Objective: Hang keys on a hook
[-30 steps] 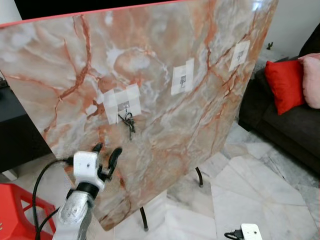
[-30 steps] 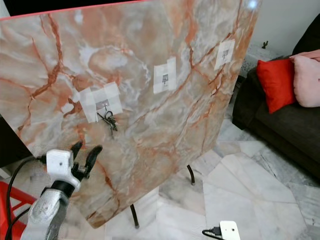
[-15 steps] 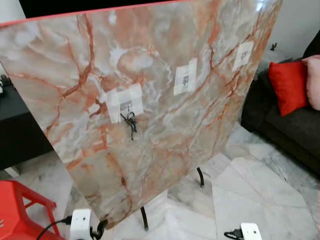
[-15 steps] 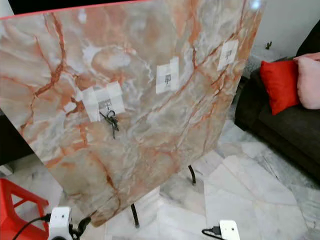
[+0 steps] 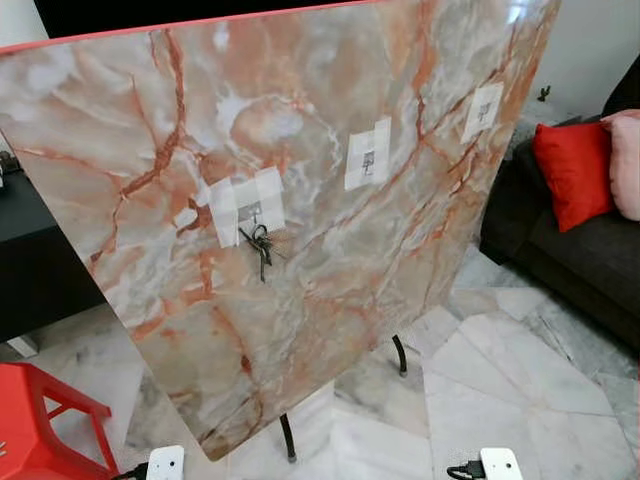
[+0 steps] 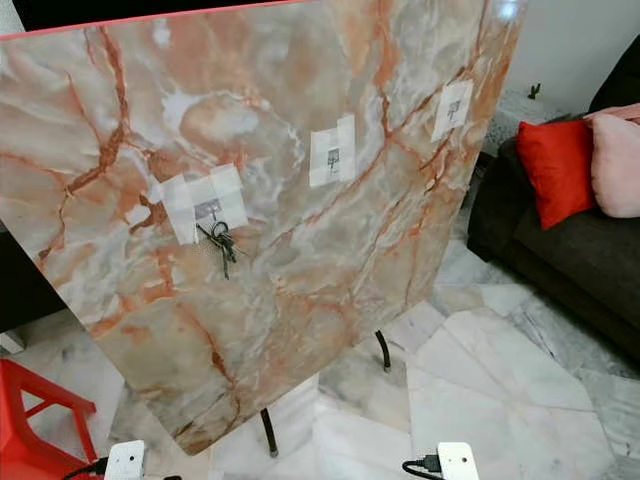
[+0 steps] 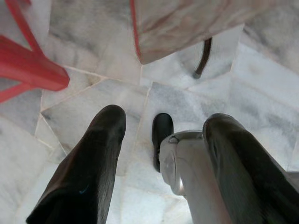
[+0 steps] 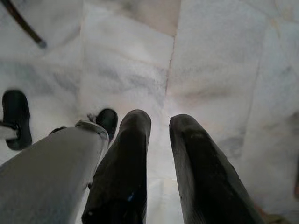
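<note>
Left eye view: keys (image 5: 260, 243) hang on hook (image 5: 252, 213); light, rigid, jangly—grasp at ring. Left gripper (image 7: 163, 154) spread apart, right gripper (image 8: 159, 154) slightly parted, both empty.

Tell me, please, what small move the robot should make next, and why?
Probably none beyond letting both arms rest: the keys already hang from the leftmost hook on the marble board, and the left pincer, open and empty, points at the floor.

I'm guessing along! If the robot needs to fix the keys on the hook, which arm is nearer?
Probably left: the keys hang on the board's leftmost hook, the left gripper's side, though it and the right gripper hang low.
</note>
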{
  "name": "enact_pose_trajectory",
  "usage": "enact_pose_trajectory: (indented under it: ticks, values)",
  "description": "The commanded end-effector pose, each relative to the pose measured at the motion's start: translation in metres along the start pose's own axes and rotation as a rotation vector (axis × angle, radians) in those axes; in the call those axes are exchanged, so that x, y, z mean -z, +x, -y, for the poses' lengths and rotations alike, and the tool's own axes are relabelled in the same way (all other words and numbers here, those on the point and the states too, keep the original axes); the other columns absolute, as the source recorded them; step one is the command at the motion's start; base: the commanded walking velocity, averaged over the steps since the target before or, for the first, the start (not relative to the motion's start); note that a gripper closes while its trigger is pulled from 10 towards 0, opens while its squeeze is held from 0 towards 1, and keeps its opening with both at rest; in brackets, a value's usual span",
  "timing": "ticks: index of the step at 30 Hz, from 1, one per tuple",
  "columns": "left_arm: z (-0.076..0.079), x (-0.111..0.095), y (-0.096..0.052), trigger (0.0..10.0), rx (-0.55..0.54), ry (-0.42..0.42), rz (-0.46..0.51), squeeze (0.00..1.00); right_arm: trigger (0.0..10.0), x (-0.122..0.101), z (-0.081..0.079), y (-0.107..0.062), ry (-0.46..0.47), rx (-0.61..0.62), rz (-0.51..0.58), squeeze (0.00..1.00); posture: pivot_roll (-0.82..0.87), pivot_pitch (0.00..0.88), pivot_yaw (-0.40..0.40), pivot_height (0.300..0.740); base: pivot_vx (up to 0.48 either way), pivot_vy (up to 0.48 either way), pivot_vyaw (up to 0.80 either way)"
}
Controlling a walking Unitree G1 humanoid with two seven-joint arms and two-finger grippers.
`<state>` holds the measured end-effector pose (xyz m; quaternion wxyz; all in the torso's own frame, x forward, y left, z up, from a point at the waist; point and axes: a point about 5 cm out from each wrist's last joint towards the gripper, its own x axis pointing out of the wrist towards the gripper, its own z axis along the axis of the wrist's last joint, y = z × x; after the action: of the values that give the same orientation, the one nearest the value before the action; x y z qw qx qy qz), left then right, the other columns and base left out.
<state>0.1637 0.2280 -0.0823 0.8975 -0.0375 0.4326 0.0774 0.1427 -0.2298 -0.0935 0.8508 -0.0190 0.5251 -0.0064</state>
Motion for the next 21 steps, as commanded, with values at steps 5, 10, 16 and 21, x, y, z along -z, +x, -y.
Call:
enact_pose_trajectory:
  ticks: [5, 10, 16, 21]
  values:
    - [-0.020, 0.024, -0.008, 10.0, -0.047, -0.002, -0.107, 0.00, 10.0, -0.005, -0.002, 0.001, -0.016, -0.008, 0.003, 0.00, 0.08, 0.000, -0.060, 0.740, 0.000, 0.480, 0.43]
    - [-0.026, 0.027, -0.010, 10.0, -0.056, -0.004, -0.121, 0.00, 10.0, -0.004, -0.002, 0.001, -0.006, -0.004, 0.007, 0.00, 0.08, 0.000, -0.057, 0.740, 0.000, 0.480, 0.00]
    - [-0.033, 0.027, -0.012, 10.0, -0.067, -0.004, -0.126, 0.00, 10.0, -0.007, -0.002, 0.001, -0.052, -0.008, 0.015, 0.00, 0.08, 0.000, -0.058, 0.740, 0.000, 0.480, 0.27]
    - [-0.029, 0.028, -0.011, 10.0, -0.064, -0.011, -0.124, 0.00, 10.0, -0.008, -0.003, 0.001, -0.051, -0.014, 0.018, 0.00, 0.09, 0.000, -0.061, 0.740, 0.000, 0.384, 0.80]
